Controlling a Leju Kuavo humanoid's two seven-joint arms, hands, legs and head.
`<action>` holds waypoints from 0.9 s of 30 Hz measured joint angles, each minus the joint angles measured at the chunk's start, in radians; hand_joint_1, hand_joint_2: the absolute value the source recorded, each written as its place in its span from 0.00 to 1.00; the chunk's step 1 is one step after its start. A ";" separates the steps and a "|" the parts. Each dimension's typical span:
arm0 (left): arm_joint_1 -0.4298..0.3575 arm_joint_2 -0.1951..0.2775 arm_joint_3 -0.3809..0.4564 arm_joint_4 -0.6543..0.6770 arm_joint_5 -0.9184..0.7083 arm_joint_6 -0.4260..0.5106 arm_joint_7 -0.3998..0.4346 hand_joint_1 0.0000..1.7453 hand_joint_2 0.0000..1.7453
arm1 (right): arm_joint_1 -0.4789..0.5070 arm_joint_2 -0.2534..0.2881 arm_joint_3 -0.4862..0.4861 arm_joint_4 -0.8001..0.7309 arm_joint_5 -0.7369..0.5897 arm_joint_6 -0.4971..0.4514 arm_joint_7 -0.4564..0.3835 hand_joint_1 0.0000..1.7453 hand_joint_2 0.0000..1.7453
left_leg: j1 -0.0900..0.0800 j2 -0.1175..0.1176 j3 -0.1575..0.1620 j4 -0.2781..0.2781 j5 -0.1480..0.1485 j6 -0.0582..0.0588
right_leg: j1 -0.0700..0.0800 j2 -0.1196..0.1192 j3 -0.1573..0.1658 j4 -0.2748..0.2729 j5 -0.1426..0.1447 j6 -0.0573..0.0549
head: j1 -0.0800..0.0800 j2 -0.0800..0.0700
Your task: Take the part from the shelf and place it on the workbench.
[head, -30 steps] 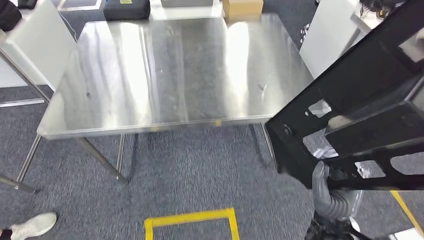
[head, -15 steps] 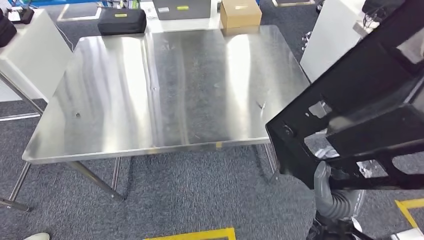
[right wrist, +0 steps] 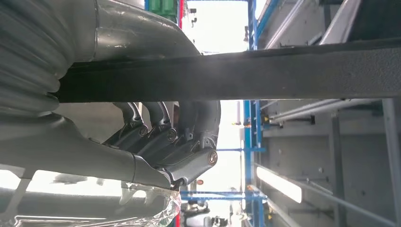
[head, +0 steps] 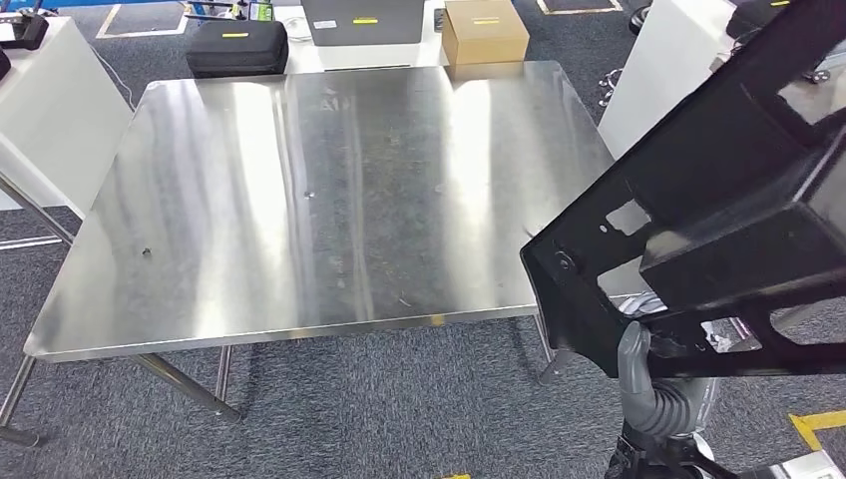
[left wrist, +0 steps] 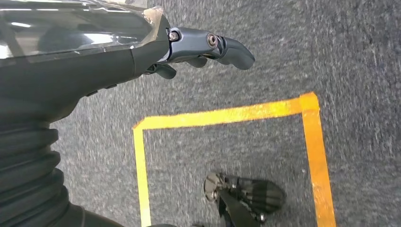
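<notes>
The part [head: 718, 200] is a large black metal frame with cut-outs, held tilted in the air at the right, its lower corner over the near right corner of the steel workbench [head: 299, 200]. My right hand [head: 638, 367] grips it from below. In the right wrist view the fingers [right wrist: 165, 137] curl around a black bar of the part [right wrist: 283, 71]. My left hand [left wrist: 203, 45] hangs over the grey carpet with nothing in it, its fingers loosely apart.
Beyond the bench's far edge stand a cardboard box [head: 485, 30], a black case [head: 237, 47] and a grey case [head: 363, 20]. White cabinets flank the bench at left [head: 50, 100] and right [head: 663, 70]. A yellow tape square [left wrist: 227, 116] marks the carpet below my left hand.
The camera has moved forward: the workbench now sits nearer and lower in the picture, and the yellow floor marking has slid out below. The part stays held the same way.
</notes>
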 joint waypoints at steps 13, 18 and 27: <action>-0.034 -0.003 -0.035 0.000 -0.045 0.011 0.006 0.00 1.00 | -0.166 -0.031 0.189 0.106 0.035 0.163 0.048 1.00 1.00 | -0.010 -0.011 0.048 -0.007 -0.051 0.010 | 0.008 0.000 -0.107 -0.010 0.114 0.007 | 0.001 0.000; -0.057 -0.005 -0.050 0.000 -0.052 0.006 0.007 0.00 1.00 | -0.342 -0.021 0.333 0.235 0.082 0.182 0.133 1.00 1.00 | -0.008 -0.006 0.058 -0.020 -0.050 0.007 | 0.009 0.007 -0.107 -0.010 0.112 0.004 | 0.000 0.000; -0.084 -0.010 -0.068 -0.002 -0.051 -0.003 0.017 0.00 1.00 | -0.578 0.047 0.534 0.451 0.208 0.150 0.201 1.00 1.00 | -0.007 -0.007 0.062 -0.027 -0.047 -0.007 | 0.011 0.005 -0.106 -0.009 0.110 -0.005 | 0.001 0.000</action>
